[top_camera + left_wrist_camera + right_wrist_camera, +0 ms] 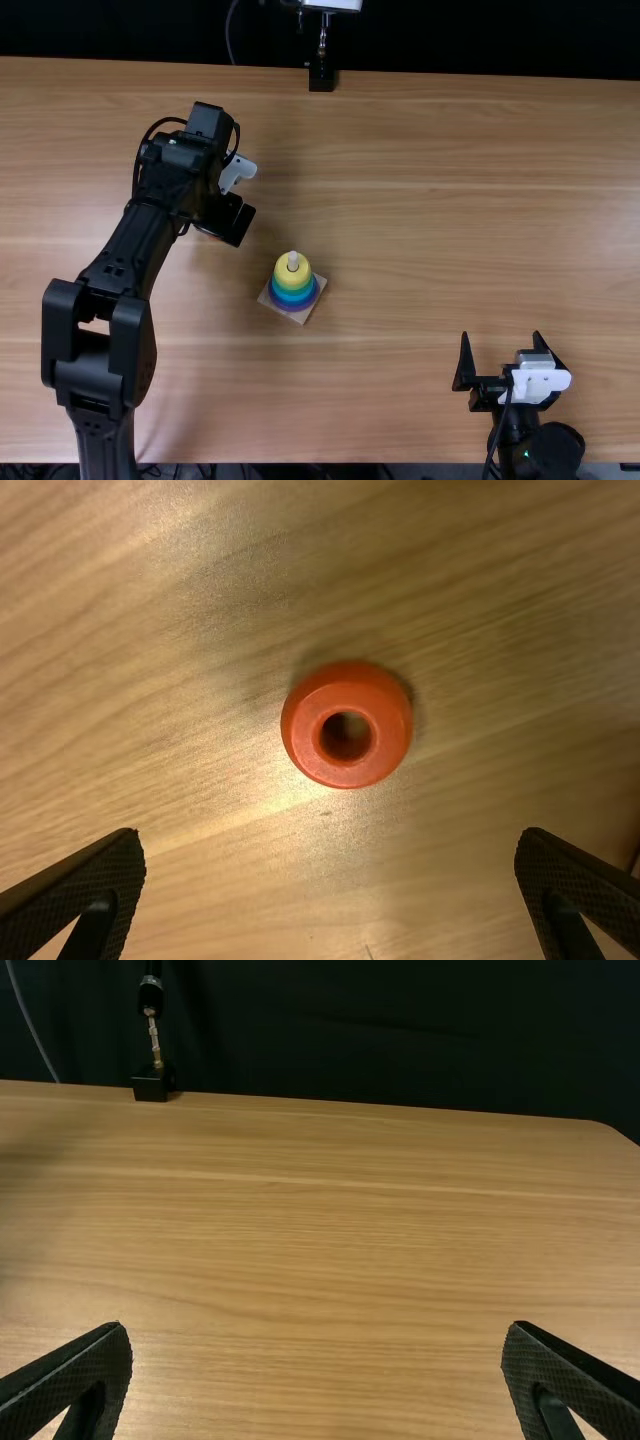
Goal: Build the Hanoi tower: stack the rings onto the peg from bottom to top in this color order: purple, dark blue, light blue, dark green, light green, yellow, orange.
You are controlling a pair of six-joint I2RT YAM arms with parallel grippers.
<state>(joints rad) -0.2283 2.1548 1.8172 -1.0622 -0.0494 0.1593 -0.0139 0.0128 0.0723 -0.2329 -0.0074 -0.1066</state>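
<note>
Yellow tops the peg (293, 259) in the top view: the yellow ring (292, 275) sits over green and blue bands, with the purple ring (295, 305) lowest, against the base (301, 318). The left arm (125, 245) reaches past the peg on its left side, its end bent down over the worktop (420, 200). The right claw (500, 335) is to the right of the peg and closer to the near edge, its fingers apart.

In the left wrist view, the orange ring (346, 766) lies flat on the wood with its hole facing up. The left claw (331, 835) is spread wide with nothing in it. Judging by where the arm ends, the ring is left of the peg and somewhat beyond it.

The step in hand looks to be picking up this last ring. Best to line the fingers up evenly on either side, go straight down close to the wood, and close across the widest part, so the ring neither tips nor squirts out. It should then be carried level, higher than the peg's tip, with the hole centred before lowering. Letting go only once it rests on yellow should avoid a crooked seat.

In the right wrist view the right claw is apart and empty, so that arm can wait.
</note>
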